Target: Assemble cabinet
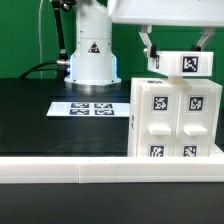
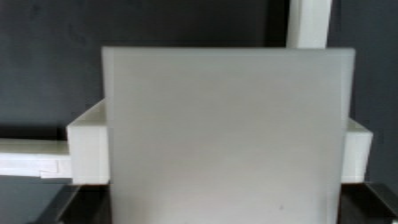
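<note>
The cabinet (image 1: pixel 175 120) is a large white box at the exterior view's right, showing a two-panel tagged face. My gripper (image 1: pixel 178 58) hangs right above it, shut on a white tagged panel (image 1: pixel 188 64) that sits at the cabinet's top edge; I cannot tell whether the two touch. In the wrist view the panel (image 2: pixel 222 130) fills the middle as a plain white slab between my dark fingers (image 2: pixel 57 205), with my gripper (image 2: pixel 214 215) around its near end. Part of the cabinet (image 2: pixel 86 128) shows behind the panel.
The marker board (image 1: pixel 88 107) lies flat on the black table at the centre. The robot's white base (image 1: pixel 92 55) stands behind it. A white rail (image 1: pixel 90 172) runs along the table's front edge and also shows in the wrist view (image 2: pixel 27 160).
</note>
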Robot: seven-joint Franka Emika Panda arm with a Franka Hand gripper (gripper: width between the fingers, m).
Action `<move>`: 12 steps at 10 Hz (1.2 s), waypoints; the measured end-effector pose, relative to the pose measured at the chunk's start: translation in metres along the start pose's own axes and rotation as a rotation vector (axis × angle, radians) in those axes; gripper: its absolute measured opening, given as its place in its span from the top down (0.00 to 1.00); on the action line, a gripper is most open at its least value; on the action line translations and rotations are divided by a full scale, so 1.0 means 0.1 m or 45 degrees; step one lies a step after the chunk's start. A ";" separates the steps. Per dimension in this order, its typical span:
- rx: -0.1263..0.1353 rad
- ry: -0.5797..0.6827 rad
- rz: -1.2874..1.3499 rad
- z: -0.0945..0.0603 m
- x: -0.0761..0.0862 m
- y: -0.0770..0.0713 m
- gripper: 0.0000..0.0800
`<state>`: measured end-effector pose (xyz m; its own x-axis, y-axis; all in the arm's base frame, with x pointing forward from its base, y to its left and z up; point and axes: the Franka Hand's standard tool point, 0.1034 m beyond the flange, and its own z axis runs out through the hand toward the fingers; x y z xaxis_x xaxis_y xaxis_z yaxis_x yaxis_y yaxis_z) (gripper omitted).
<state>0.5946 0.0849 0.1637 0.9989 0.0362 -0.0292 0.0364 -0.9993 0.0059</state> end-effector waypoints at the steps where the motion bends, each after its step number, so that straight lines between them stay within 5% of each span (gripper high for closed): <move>1: 0.000 0.006 0.000 0.02 0.00 0.00 0.30; 12: 0.004 0.003 0.092 0.03 -0.01 -0.01 0.30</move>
<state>0.5936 0.0859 0.1605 0.9990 -0.0364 -0.0261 -0.0363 -0.9993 0.0048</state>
